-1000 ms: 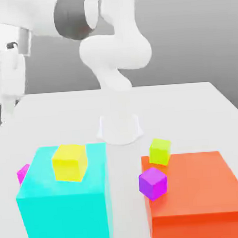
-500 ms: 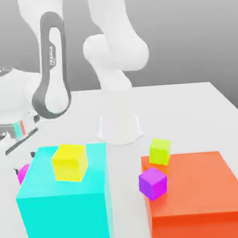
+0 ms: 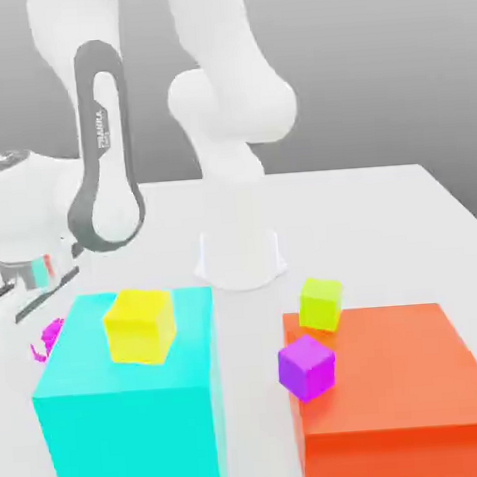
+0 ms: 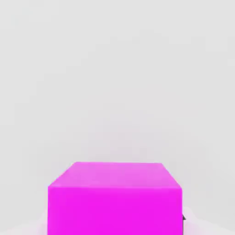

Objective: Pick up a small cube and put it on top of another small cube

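Exterior view: my arm (image 3: 100, 142) reaches down toward the table's (image 3: 381, 212) 9 o'clock edge, where my gripper (image 3: 49, 331) sits low beside the big cyan block (image 3: 134, 410). My fingers are drawn in part of the way, and they appear to pinch the small magenta cube (image 3: 46, 339), though the cyan block hides most of that cube here, so I cannot confirm the contact from this view. The magenta cube sits at table level, just off the cyan block's 9 o'clock side. The small yellow cube (image 3: 139, 326) rests on top of the cyan block, near the middle of its top, with nothing on it. At 3 o'clock from the cyan block stands the big orange block (image 3: 414, 401); a small purple cube (image 3: 307, 367) lies at its near corner toward the cyan block, and a small lime cube (image 3: 320, 303) lies just beyond it at 12 o'clock. My white base (image 3: 240, 257) stands at the table's middle.

Hand view: the magenta cube (image 4: 114, 199) sits close under my hand, upright on the pale table (image 4: 114, 69).
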Available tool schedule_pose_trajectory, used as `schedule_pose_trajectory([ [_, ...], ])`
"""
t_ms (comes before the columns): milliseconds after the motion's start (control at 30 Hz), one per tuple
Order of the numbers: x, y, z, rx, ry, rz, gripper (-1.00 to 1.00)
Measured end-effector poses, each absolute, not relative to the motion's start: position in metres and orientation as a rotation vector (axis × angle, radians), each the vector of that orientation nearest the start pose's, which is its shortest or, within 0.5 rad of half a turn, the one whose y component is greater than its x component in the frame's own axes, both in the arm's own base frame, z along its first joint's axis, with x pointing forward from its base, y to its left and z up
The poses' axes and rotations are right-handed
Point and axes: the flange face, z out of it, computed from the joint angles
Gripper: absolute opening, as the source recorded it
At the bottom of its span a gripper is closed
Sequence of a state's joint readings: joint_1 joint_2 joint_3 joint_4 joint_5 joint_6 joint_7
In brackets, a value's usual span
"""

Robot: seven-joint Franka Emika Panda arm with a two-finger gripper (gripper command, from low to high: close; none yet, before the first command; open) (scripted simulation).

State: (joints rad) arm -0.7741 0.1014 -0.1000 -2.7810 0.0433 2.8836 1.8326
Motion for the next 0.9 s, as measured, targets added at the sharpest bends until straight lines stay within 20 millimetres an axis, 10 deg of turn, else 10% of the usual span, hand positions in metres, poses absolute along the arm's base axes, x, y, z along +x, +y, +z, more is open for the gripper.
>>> schedule_pose_trajectory([
  [300,0.373,-0.257,0.285,-1.001,2.973,-0.004,-1.00],
  [667,0.487,-0.113,0.453,-1.484,2.763,0.000,-1.00],
  [800,0.491,-0.097,0.415,-1.525,2.743,0.001,-1.00],
  [833,0.491,-0.097,0.407,-1.527,2.742,0.001,1.00],
  [900,0.491,-0.097,0.407,-1.527,2.742,0.001,1.00],
])
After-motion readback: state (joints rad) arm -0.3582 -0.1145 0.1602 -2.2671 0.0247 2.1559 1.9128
